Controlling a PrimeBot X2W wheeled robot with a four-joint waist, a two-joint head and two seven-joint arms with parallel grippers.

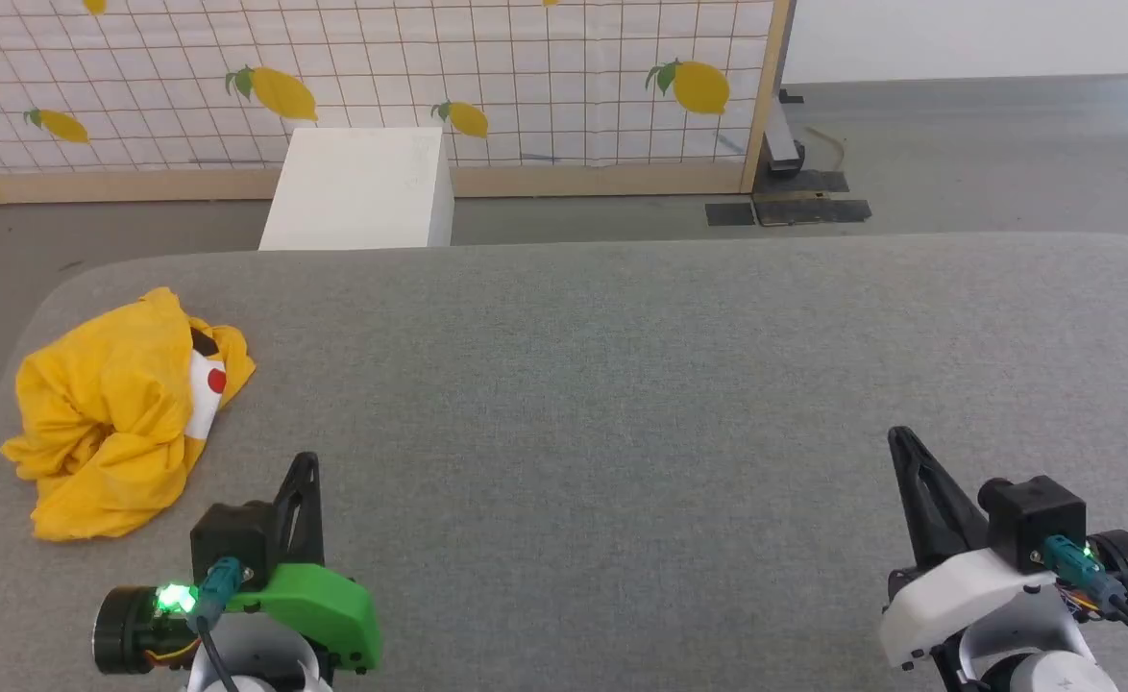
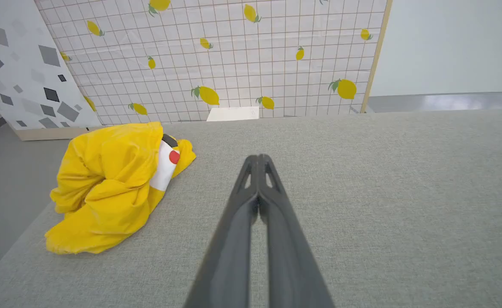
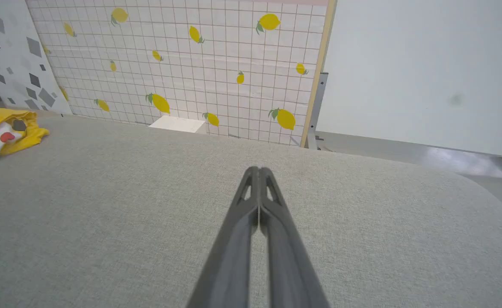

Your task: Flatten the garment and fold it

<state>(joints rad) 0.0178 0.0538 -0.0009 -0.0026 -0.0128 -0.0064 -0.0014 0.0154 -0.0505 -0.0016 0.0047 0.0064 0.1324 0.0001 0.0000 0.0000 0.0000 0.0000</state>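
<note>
Left hand [image 1: 306,464] and right hand [image 1: 900,435] are pinched closed, holding nothing; yellow T-shirt [image 1: 108,418] sits crumpled at middle left, nothing flattened yet.

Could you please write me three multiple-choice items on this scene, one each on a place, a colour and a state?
1. Where on the grey table does the garment lie?
A. in the middle
B. by the right edge
C. by the left edge

2. What colour is the dot on the garment's white patch?
A. blue
B. red
C. green

3. How do the left gripper and the right gripper stand?
A. both shut, holding nothing
B. both wide open
C. left one shut on the garment

Answers:
1 C: the head view shows the crumpled heap at the table's left edge.
2 B: a red spot shows on the white in the head view and both wrist views.
3 A: in each wrist view the fingers meet at the tips, over bare table.
</note>
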